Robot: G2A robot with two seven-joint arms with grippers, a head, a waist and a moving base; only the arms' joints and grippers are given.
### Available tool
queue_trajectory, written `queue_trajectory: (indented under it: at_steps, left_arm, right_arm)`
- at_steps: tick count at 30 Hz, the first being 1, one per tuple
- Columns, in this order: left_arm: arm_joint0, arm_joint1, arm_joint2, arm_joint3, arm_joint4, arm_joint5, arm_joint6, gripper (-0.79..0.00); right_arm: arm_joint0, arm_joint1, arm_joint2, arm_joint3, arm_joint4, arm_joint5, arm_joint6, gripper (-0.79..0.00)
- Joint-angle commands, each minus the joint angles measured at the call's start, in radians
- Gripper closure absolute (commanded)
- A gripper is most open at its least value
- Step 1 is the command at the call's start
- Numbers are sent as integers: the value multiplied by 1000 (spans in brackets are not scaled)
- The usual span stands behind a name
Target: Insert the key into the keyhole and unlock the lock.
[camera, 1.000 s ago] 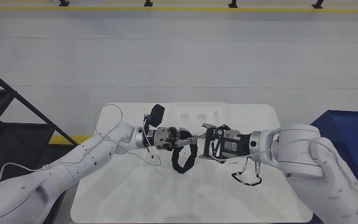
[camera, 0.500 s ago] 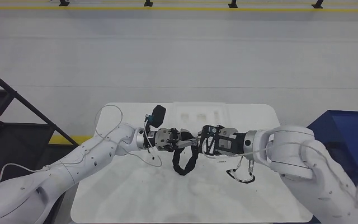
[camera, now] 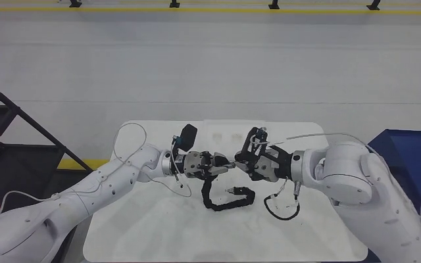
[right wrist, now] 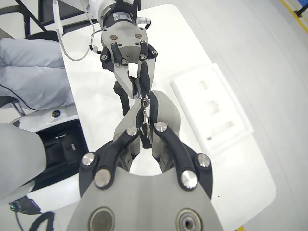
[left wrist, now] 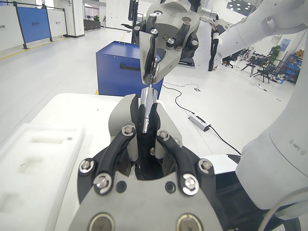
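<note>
You have white table (camera: 158, 230), foam tray (camera: 230, 135) at far edge; left gripper (left wrist: 144, 102) clamped shut on lock (left wrist: 146, 116) – chrome cylinder held above table centre, black cable (camera: 227, 200) drooping to surface; right gripper (right wrist: 144, 102) pinched tight on key (right wrist: 146, 123) – tip at cylinder's end face, insertion depth unclear.

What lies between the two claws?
Only the tip of the key, running from the right claw to the end of the lock in the left claw (left wrist view).
</note>
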Motion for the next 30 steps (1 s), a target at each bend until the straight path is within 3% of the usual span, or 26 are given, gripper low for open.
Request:
queue_trajectory:
  at_steps: [1, 3, 4, 5, 6, 19, 30]
  left_arm:
    - [1, -1, 0, 3, 15, 0, 10, 0]
    - [3, -3, 0, 7, 26, 0, 19, 0]
    - [3, -3, 0, 9, 30, 0, 23, 0]
    - [4, -4, 0, 11, 34, 0, 25, 0]
    - [4, -5, 0, 15, 38, 0, 27, 0]
    - [-5, -25, -6, 128, 110, 0, -18, 0]
    - [36, -106, -23, 301, 219, 77, -156, 0]
  right_arm:
    - [3, 0, -2, 4, 18, 15, 5, 0]
    - [5, 0, -4, 8, 32, 25, 7, 0]
    - [5, 0, -5, 9, 36, 28, 9, -243]
    - [7, 0, -6, 11, 40, 30, 12, -610]
    - [8, 0, -7, 13, 43, 30, 14, -785]
    - [12, 5, 7, 41, 71, -9, -10, -785]
    - [-21, 13, 39, 81, 86, -93, -96, -785]
